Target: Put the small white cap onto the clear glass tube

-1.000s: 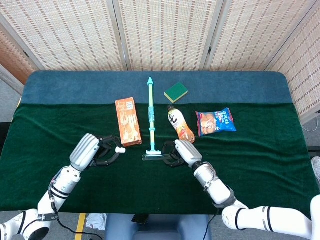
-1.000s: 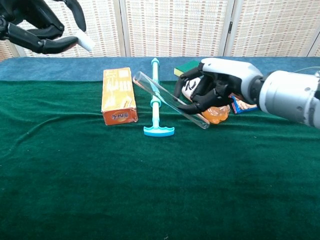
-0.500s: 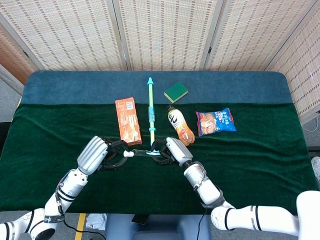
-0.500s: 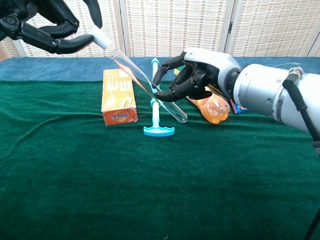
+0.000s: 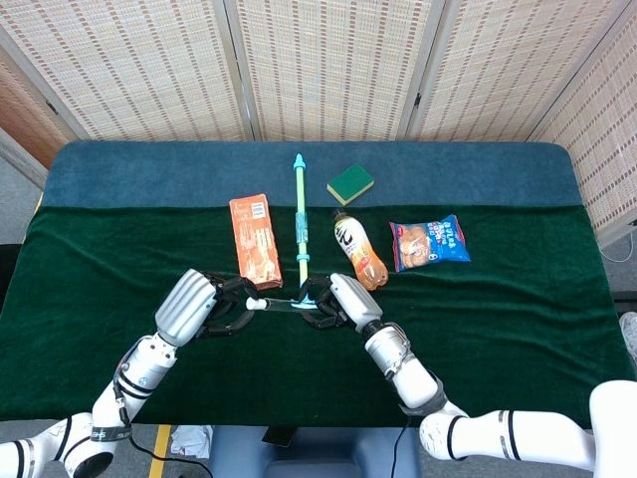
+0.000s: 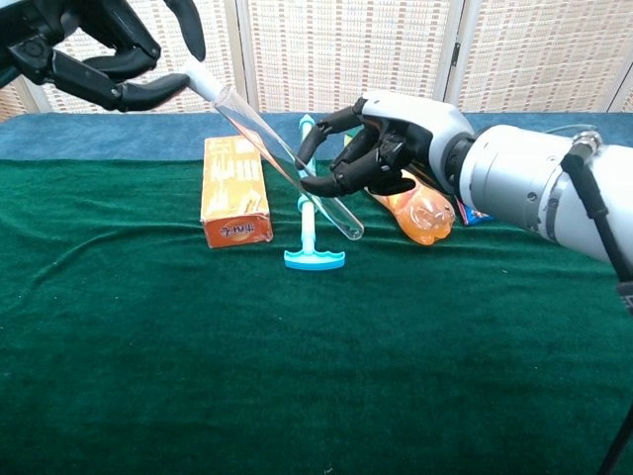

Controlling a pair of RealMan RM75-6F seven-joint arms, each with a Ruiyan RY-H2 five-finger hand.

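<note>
My right hand (image 6: 391, 148) (image 5: 333, 301) holds the clear glass tube (image 6: 282, 156) (image 5: 282, 305) above the green cloth, its open mouth tilted up toward the left. My left hand (image 6: 94, 54) (image 5: 199, 307) pinches the small white cap (image 6: 201, 82) (image 5: 255, 305) at its fingertips. The cap sits right at the tube's open mouth; whether it touches the rim I cannot tell. Both hands hover between the orange box and the front of the table.
An orange box (image 5: 254, 255), a long teal tool with a T-handle (image 5: 302, 231), an orange drink bottle (image 5: 358, 249), a green and yellow sponge (image 5: 350, 183) and a blue snack bag (image 5: 428, 243) lie behind the hands. A green cloth (image 5: 498, 329) covers the table.
Both hands have come together from apart. The right hand raised the tube and swung its mouth left; the left hand carried the cap right until it met the tube's mouth.
</note>
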